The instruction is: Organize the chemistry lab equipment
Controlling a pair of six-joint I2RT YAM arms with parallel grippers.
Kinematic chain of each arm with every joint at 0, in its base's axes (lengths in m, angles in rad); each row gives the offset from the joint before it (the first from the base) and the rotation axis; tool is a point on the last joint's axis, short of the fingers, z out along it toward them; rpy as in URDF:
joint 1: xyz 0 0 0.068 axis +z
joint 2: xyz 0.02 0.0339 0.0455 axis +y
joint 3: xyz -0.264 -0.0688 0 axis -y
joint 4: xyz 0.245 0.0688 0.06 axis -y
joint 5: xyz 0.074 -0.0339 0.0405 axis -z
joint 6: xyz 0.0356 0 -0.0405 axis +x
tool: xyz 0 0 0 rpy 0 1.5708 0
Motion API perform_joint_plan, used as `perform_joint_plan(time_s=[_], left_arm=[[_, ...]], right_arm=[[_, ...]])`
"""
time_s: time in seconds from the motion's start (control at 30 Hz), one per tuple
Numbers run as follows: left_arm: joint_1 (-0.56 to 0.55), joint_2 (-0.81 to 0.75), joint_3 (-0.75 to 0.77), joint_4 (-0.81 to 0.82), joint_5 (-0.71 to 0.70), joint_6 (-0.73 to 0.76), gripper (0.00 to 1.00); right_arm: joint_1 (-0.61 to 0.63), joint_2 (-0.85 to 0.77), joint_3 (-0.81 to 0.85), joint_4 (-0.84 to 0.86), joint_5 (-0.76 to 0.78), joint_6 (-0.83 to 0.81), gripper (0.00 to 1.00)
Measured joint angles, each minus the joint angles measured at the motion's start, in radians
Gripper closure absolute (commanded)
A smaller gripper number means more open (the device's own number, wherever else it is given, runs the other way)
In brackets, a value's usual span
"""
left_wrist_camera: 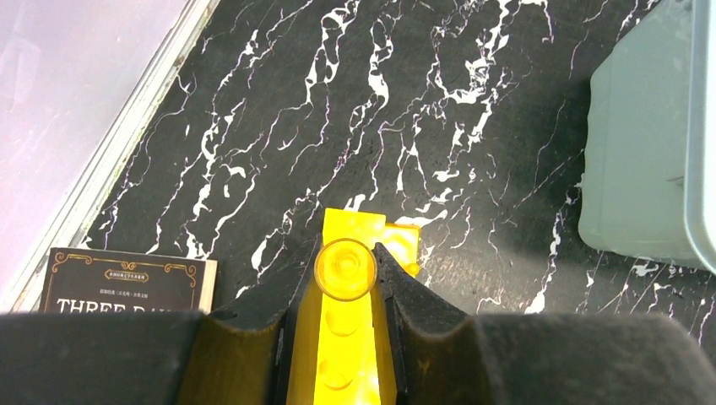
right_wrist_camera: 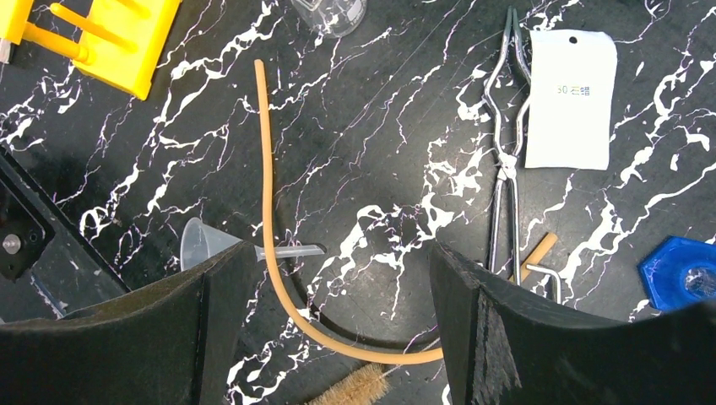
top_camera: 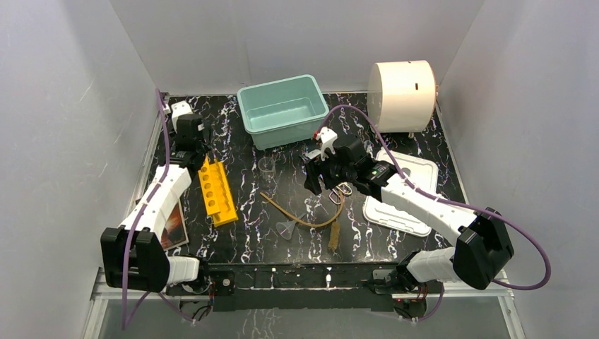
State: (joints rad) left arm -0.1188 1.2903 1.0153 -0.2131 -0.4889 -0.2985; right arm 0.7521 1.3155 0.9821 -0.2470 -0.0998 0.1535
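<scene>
My left gripper (left_wrist_camera: 344, 270) is shut on a clear glass tube (left_wrist_camera: 344, 268), seen end-on, over the far end of the yellow tube rack (left_wrist_camera: 355, 354). In the top view this gripper (top_camera: 195, 159) is at the rack's (top_camera: 216, 192) far end. My right gripper (right_wrist_camera: 342, 253) is open and empty above the tan rubber tube (right_wrist_camera: 268, 211); in the top view it (top_camera: 318, 182) hovers mid-table. The clear funnel (right_wrist_camera: 207, 245), metal tongs (right_wrist_camera: 507, 143), brown brush (right_wrist_camera: 359, 388), blue cap (right_wrist_camera: 680, 274) and clear beaker (right_wrist_camera: 333, 13) lie around it.
A teal bin (top_camera: 284, 109) stands at the back centre, with a big white cylinder (top_camera: 402, 95) to its right. A white tray (top_camera: 402, 191) lies at the right and a book (top_camera: 172, 226) at the left. A white packet (right_wrist_camera: 570, 97) lies beside the tongs.
</scene>
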Motion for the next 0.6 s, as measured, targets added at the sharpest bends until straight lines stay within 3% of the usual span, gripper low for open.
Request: perform_joint_plan(time_s=[0.6], left_arm=[[0.032, 0.142, 0.013, 0.153, 0.081, 0.003, 0.92]], right_arm=[[0.000, -0.023, -0.018, -0.016, -0.001, 0.035, 0.17]])
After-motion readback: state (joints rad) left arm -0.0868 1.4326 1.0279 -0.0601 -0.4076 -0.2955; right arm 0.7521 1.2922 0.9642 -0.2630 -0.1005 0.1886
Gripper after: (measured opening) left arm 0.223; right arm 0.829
